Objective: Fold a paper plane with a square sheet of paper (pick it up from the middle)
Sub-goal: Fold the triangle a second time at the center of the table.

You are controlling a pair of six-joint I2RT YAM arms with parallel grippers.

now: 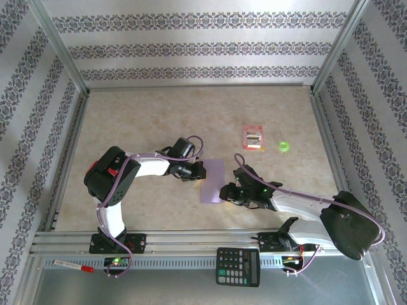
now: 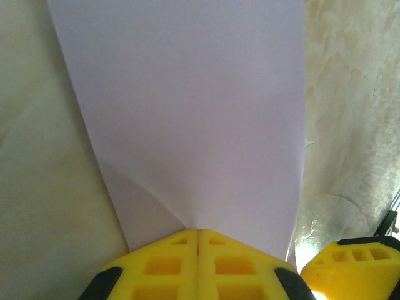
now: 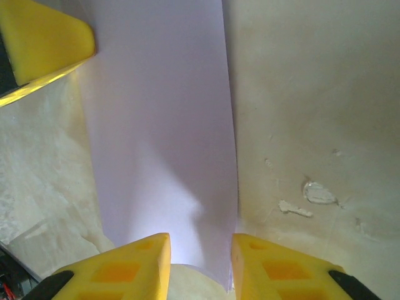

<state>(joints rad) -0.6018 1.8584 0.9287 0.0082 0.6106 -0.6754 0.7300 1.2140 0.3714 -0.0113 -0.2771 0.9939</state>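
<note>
The square sheet of paper [image 1: 213, 181] lies on the table [image 1: 146, 121], nearer the arm bases than the red-and-white packet [image 1: 254, 138] and off to the packet's left. The left gripper [image 2: 198, 240] is at the sheet edge farthest from the packet. Its jaws are shut flat together on the paper, and soft creases fan out from the pinch. The right gripper [image 3: 198, 244] is at the sheet's corner nearest the bases, on the packet side. Its jaws are apart, with a strip of the corner running into the gap and neither side pressing it, so it has no hold yet. From above the sheet looks taller than wide. I cannot tell whether it is doubled over or just lifted on 1 side.

What could go wrong:
1. The right jaws straddle only a narrow corner strip. If they close there, the paper could slide out or the corner could crumple.
2. The left pinch is already puckering thin paper. Any pull away from the packet while the right closes could set a stray crease or tear the edge.
3. With 2 holds on different edges, uneven motion would skew the sheet, so the fold line would land off-centre and the plane would come out lopsided.
4. The grippers are near each other, so a sweep toward the packet risks them knocking together.
</note>
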